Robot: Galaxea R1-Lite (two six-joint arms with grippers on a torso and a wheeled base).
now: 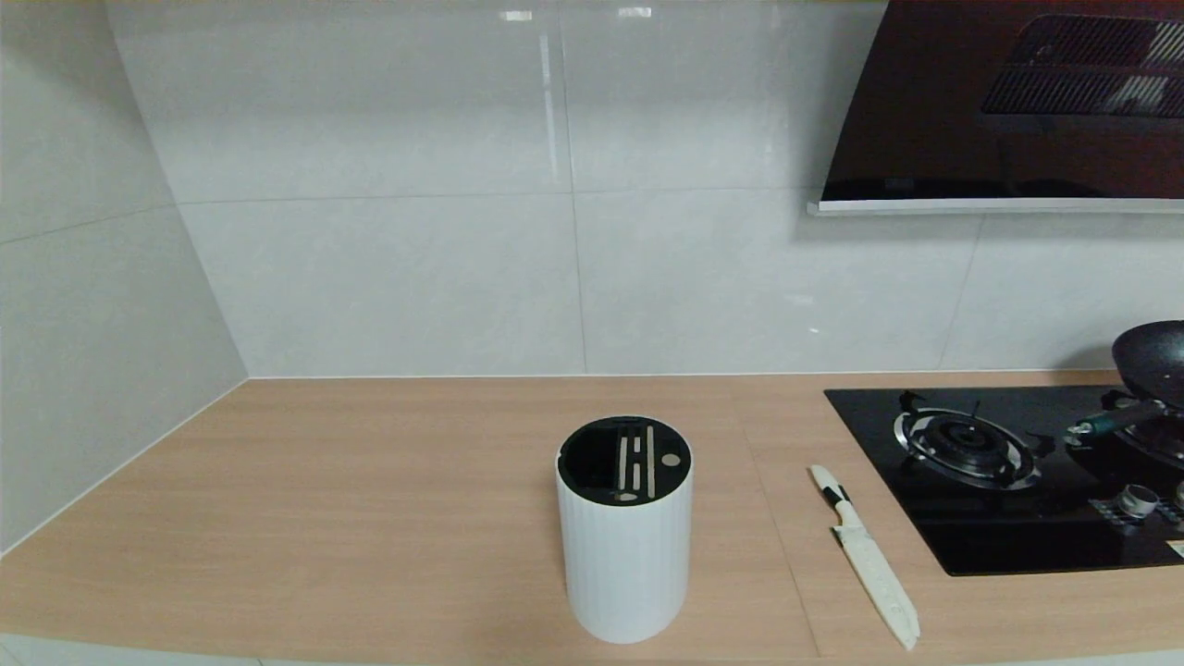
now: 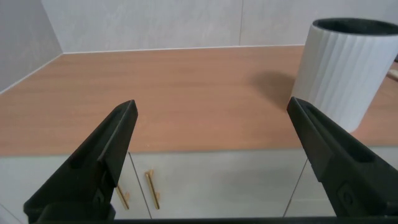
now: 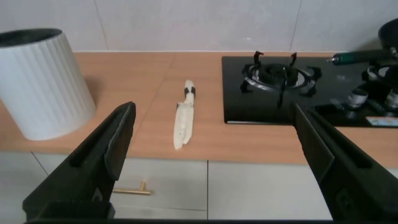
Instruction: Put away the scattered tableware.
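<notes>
A cream knife (image 1: 866, 557) with a black band on its handle lies flat on the wooden counter (image 1: 388, 499), between the holder and the hob; it also lies ahead of my right gripper (image 3: 211, 134) as the knife (image 3: 185, 116). A white ribbed cylindrical holder (image 1: 627, 536) with a black slotted top stands upright near the counter's front edge; I see the holder (image 2: 342, 68) and the holder (image 3: 40, 81) from both wrists. My left gripper (image 2: 214, 134) is open, held off the counter's front edge over the cabinets. My right gripper is open too, with nothing between its fingers.
A black gas hob (image 1: 999, 472) is set into the counter at the right, with a dark wok (image 1: 1152, 356) on its far burner and knobs (image 1: 1138, 501) at the front. Tiled walls close the back and left. Cabinet fronts with gold handles (image 2: 151, 190) lie below the counter.
</notes>
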